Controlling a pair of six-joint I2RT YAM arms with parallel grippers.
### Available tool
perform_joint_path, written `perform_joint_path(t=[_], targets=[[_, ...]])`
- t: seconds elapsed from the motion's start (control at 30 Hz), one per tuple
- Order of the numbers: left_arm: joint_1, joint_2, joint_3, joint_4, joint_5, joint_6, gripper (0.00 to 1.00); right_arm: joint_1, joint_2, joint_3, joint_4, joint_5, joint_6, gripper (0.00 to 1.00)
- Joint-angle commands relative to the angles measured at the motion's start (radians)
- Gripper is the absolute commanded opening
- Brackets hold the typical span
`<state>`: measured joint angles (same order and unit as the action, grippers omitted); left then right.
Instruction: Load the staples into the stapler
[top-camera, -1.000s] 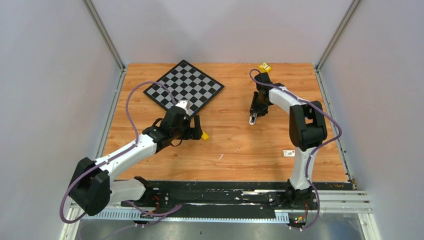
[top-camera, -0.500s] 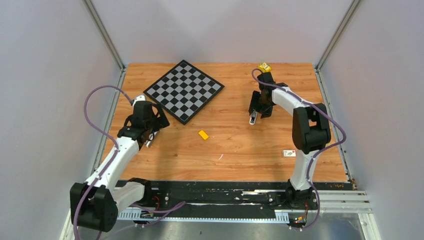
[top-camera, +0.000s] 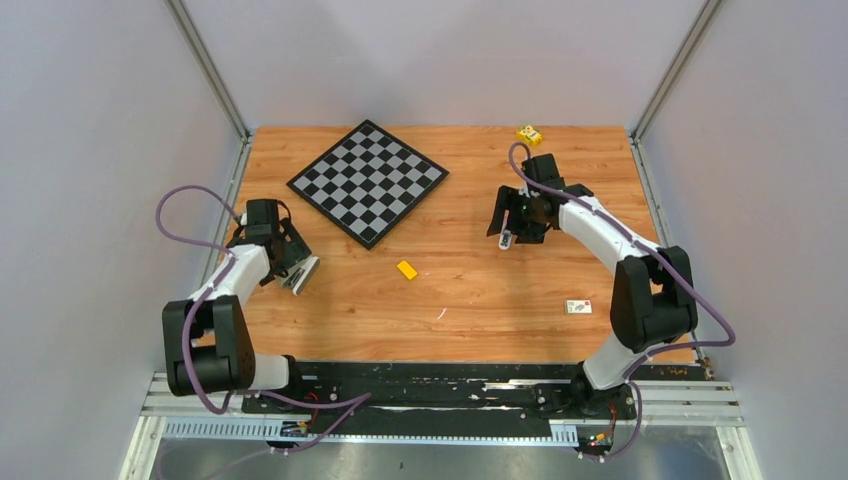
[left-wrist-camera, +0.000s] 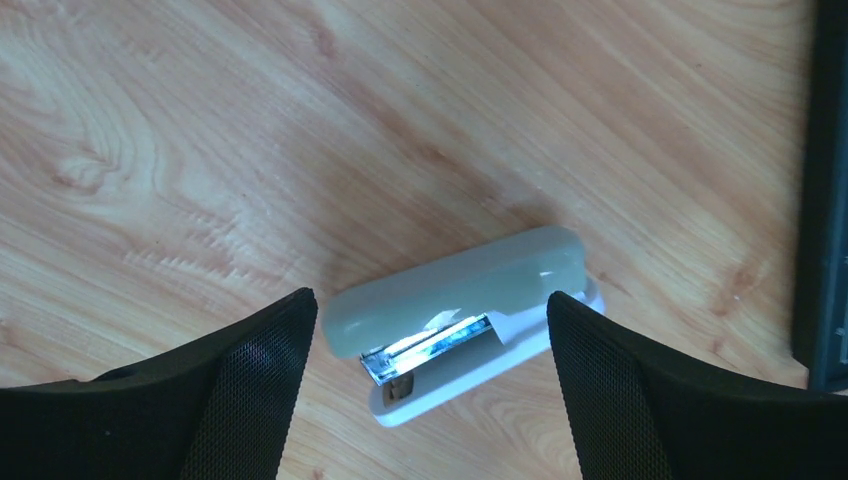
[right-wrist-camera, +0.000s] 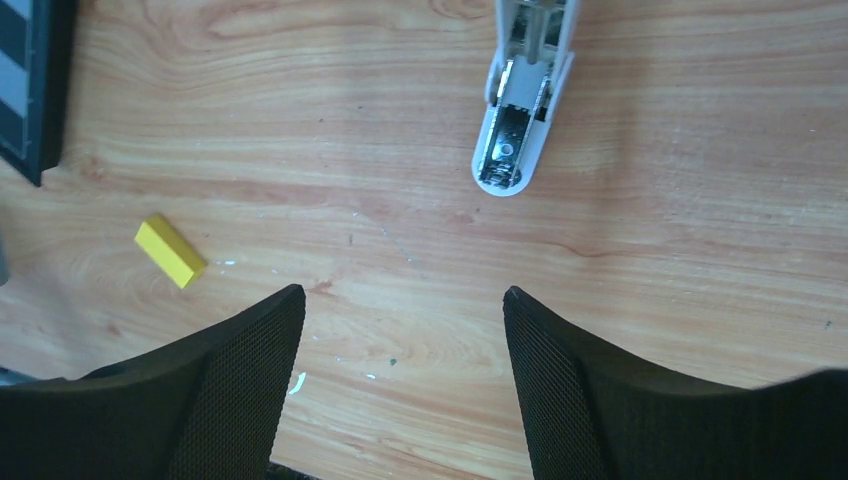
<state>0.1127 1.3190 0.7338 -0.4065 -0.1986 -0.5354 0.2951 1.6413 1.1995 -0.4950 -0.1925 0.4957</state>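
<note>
Pale grey walls (top-camera: 450, 60) close in the wooden table (top-camera: 480, 300) on three sides, with slim aluminium posts (top-camera: 207, 65) in the back corners. A black rail (top-camera: 450, 382) lines the near edge above a dull metal sheet (top-camera: 450, 460). The light is soft and even.

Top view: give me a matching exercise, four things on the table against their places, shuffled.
Things:
1 chessboard
2 yellow block
3 white box
4 grey stapler

Places on the table:
A near left
B near right
C far left
D middle

Pairs: 1-C, 2-D, 3-B, 4-A
</note>
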Motion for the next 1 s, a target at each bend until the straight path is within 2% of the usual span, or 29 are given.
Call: perform_joint_path(t=[0.0,0.13,0.27,0.43,0.6,0.73,0.87,0.97], targets=[[0.025,0.063,0.039,-0.001,0.087,-0.004,0.84,0.015,-0.075,-0.031,0.042,-0.062,-0.023,0.76],[0.025,0.053,0.004,0.026,0.153,-0.02,0.79,0.015,-0.111,-0.032,0.048,-0.08,-0.03,0.75],[0.024,0.044,-0.059,0.056,0.255,-0.056,0.68,0.015,-0.13,-0.039,0.069,-0.103,-0.029,0.74],[0.007,-0.013,-0.193,0.168,0.375,-0.123,0.56,0.016,-0.147,-0.052,0.102,-0.128,-0.018,0.73],[-0.038,-0.056,-0.232,0.186,0.358,-0.129,0.47,0.054,-0.156,-0.049,0.139,-0.137,-0.001,0.68],[-0.042,-0.063,-0.237,0.177,0.355,-0.114,0.45,0.136,-0.136,-0.02,0.15,-0.107,0.005,0.65],[-0.048,-0.097,-0.236,0.152,0.355,-0.096,0.55,0.249,-0.093,0.015,0.188,-0.103,0.014,0.65],[-0.046,-0.136,-0.23,0.136,0.362,-0.096,0.57,0.341,-0.044,0.048,0.222,-0.074,0.022,0.64]])
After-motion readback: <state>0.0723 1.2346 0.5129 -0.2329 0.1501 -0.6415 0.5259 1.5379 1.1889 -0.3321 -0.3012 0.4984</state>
